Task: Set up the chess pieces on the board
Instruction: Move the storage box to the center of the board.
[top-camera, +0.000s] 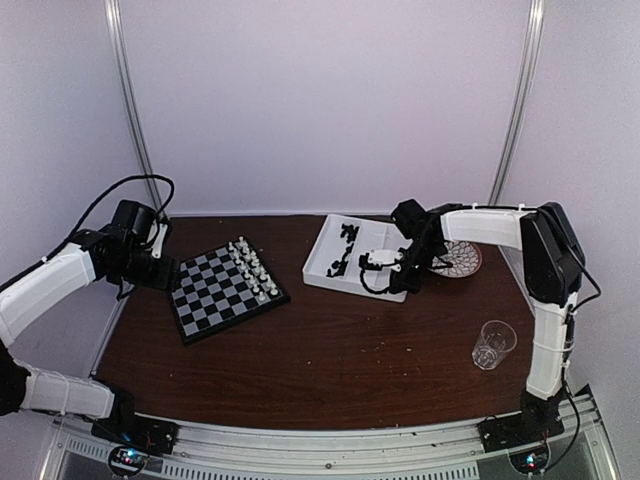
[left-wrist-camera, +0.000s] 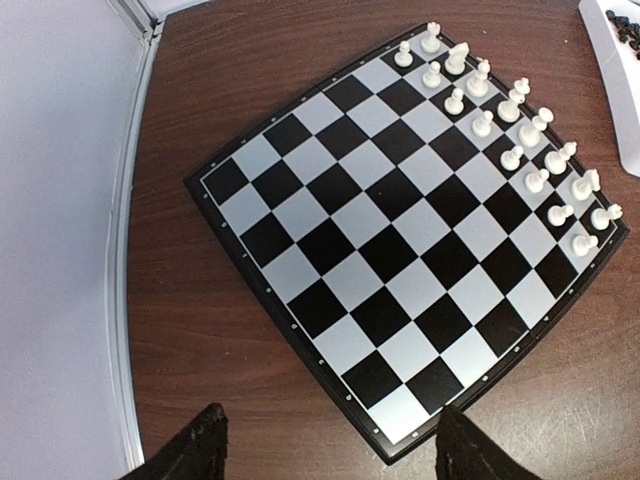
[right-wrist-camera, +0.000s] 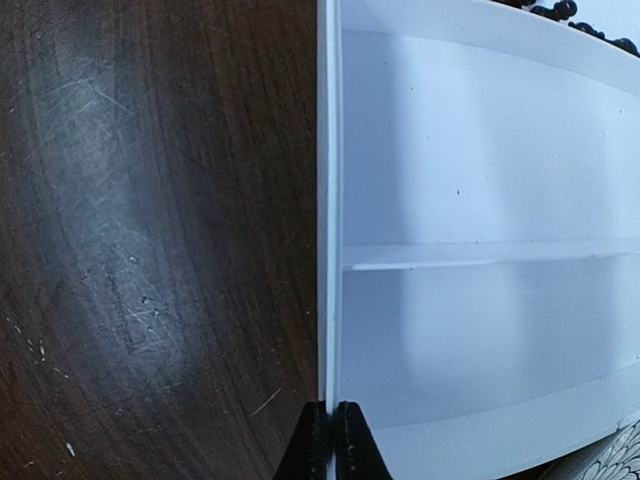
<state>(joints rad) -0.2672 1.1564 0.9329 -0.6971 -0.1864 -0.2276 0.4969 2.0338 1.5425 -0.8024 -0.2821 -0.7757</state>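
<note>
At the tray's outer wall, the right hand (right-wrist-camera: 325, 440) is nearly closed, its fingertips on either side of the rim. The wall is pinched between them. The white divided tray (right-wrist-camera: 480, 150) sits right of centre on the brown surface (right-wrist-camera: 150, 250). Black chess pieces (top-camera: 348, 236) lie loose inside the tray, apart from the hand.

The left hand (left-wrist-camera: 335, 450) stands wide with nothing between its fingers, above the board's near corner. The board (left-wrist-camera: 400, 250) lies askew on the left of the surface. White chess pieces (left-wrist-camera: 510, 130) stand upright in two rows along the board edge that faces the tray.

A patterned dish (top-camera: 462, 257) sits just beside the tray, partly hidden by the right arm. A clear glass (top-camera: 493, 343) stands well apart from the tray, near the right arm's base.
</note>
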